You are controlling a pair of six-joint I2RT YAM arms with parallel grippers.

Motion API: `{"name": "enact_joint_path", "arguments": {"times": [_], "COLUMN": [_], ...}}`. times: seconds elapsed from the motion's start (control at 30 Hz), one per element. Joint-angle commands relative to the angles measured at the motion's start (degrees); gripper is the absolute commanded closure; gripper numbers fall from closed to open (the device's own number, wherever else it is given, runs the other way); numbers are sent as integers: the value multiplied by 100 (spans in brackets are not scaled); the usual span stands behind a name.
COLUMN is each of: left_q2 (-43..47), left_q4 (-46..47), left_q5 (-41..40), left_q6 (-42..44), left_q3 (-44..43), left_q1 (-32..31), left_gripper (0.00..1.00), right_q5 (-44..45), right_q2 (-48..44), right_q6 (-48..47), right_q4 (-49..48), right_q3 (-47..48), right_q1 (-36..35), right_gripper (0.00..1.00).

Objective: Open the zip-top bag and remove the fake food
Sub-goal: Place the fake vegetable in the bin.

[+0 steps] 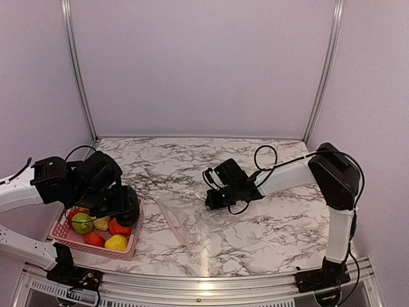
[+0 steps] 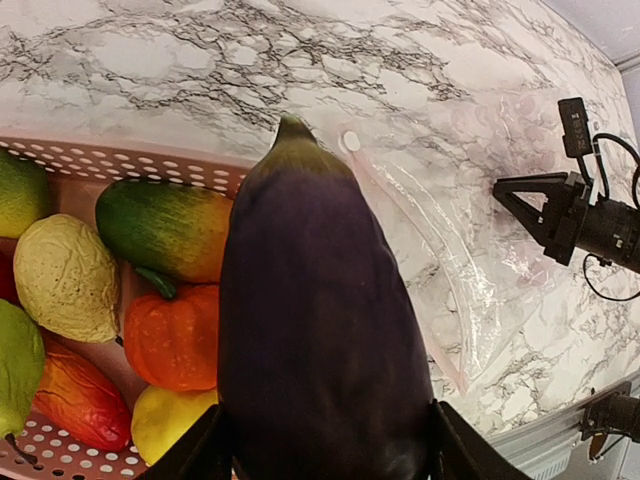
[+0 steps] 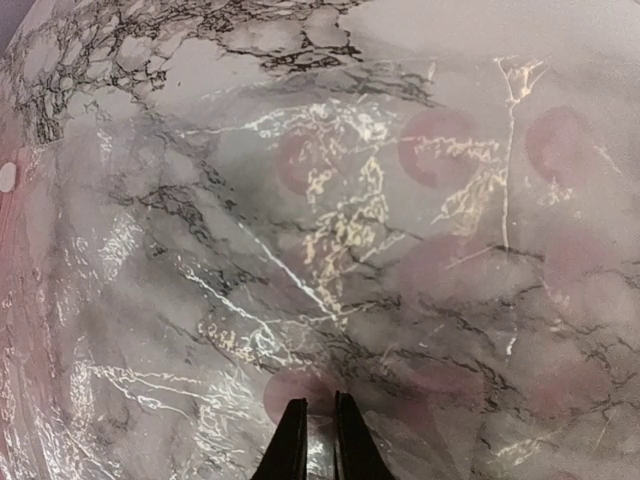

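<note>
Gripping, left: my left gripper [image 2: 330, 455] is clamped on the dark purple eggplant [image 2: 320, 330], one finger on each flank. Its stem tip points to 12 o'clock in my wrist view.
Under it: the pink mesh basket [image 2: 150, 160] sits at the marble table's [image 1: 192, 160] 8 o'clock in the top view.
Basket contents: other fake food [image 2: 165, 228], including an orange pumpkin [image 2: 175, 335] and a lemon [image 2: 65, 275].
Right: my right gripper [image 3: 320, 430] is clenched almost together at the bag's 2 o'clock edge. I cannot tell whether film is pinched.
Bag: the zip-top bag [image 1: 192, 224] lies at the basket's 3 o'clock, just beside it.
</note>
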State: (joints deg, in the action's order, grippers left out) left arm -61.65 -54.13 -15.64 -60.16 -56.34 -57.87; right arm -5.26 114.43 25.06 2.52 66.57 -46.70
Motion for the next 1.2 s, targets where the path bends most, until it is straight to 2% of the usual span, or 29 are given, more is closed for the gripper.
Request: {"name": "enact_joint_path", "arguments": {"times": [0.0,0.3,0.53,0.87,1.17], "left_q2": [141,348,591,671,629], "left_q4": [-947,-1545,-1651,-1691,-1449], "left_q5": [-736,-1025,-1090,-1252,-1360], "left_q6": [-682,-1250,-1448,-1299,-942], "left_q3": [158,629,905,688,427], "left_q1": [-14,55,143,153,152], "left_gripper": [57,56,54,31,14], "right_q5": [-19,-87,-72,11,255], "right_q2": [124,64,-41,-247,-593], "right_q6": [-101,-149,-165,-187,-177], "right_q4": [269,305,330,491,650], "right_q3": [116,189,183,368,383], "right_q1": [51,51,55,55,55], "right_gripper": [90,91,90,89,86]}}
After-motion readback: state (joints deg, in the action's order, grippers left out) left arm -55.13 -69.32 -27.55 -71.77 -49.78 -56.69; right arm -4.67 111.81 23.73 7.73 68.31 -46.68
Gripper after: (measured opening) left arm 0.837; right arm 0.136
